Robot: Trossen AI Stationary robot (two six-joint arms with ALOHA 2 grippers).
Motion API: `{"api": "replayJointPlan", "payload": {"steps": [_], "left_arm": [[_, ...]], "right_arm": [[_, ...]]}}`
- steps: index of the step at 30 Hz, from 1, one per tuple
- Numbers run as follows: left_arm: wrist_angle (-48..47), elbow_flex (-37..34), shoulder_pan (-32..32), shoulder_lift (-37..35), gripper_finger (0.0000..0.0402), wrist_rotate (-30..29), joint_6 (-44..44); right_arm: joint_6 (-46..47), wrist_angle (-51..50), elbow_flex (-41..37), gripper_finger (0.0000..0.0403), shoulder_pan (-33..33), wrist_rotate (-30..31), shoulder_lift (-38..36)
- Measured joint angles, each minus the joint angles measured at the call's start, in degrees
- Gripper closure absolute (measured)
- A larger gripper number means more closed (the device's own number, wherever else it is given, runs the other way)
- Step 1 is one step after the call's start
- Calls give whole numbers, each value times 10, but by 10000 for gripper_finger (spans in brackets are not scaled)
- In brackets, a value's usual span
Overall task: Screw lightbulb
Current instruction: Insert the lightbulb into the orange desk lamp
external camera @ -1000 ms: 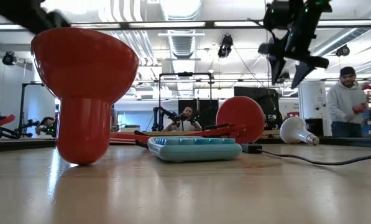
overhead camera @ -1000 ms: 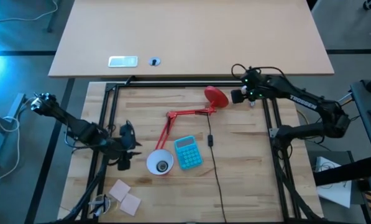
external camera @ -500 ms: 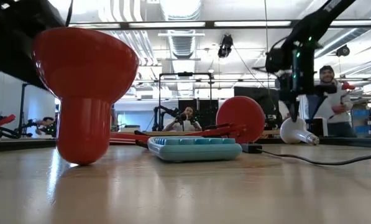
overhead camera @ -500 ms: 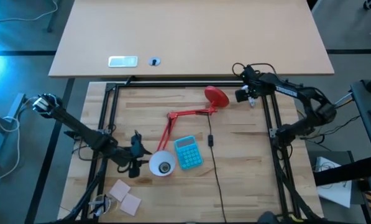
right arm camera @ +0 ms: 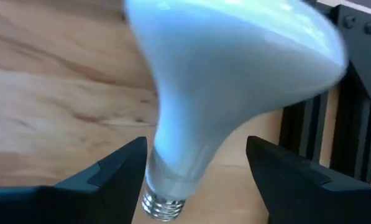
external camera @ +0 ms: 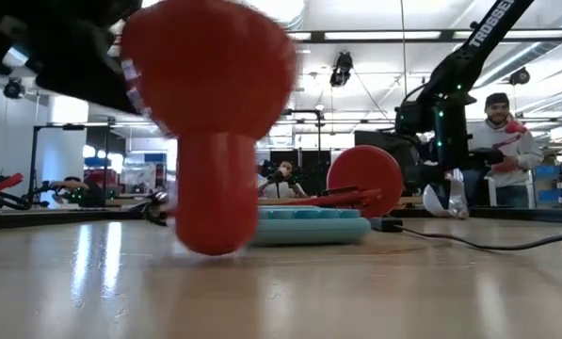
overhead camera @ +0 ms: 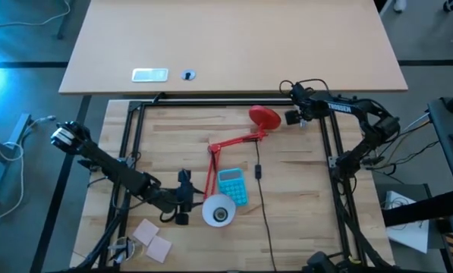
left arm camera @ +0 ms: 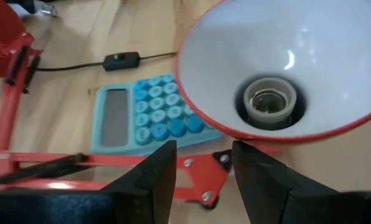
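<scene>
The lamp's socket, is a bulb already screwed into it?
No. The left wrist view shows the socket inside the white shade empty, just bare metal threads.

Left pincer [overhead camera: 185, 206] low over near table (fingers parted), right pincer [overhead camera: 303, 119] parted at far edge

"TROSSEN" in white, vert. on right arm [external camera: 486, 26]

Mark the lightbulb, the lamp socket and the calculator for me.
lightbulb [right arm camera: 235, 81]: right wrist view, on its white dome.
lamp socket [left arm camera: 270, 102]: left wrist view, on the threaded ring inside the shade.
calculator [overhead camera: 232, 186]: high view, on its blue keypad.
</scene>
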Motion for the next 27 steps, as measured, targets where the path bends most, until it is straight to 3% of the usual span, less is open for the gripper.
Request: {"api": "replayJointPlan", "payload": {"steps": [6,14,21,27], "left_arm": [[-113,8,-3,-41,255,-4,-35],[-112,-37,-10,-115,255,-12,-80],[-109,-66,-29,-123,255,5,-140],[-94,-77,-53,-125,255,-63,-151]], "right_arm": [[73,73,-24,155,-1,0,3],[105,121,-58,199,-1,3,16],[103,148,-61,245,2,31,14],[88,160,-68,258,1,32,13]]}}
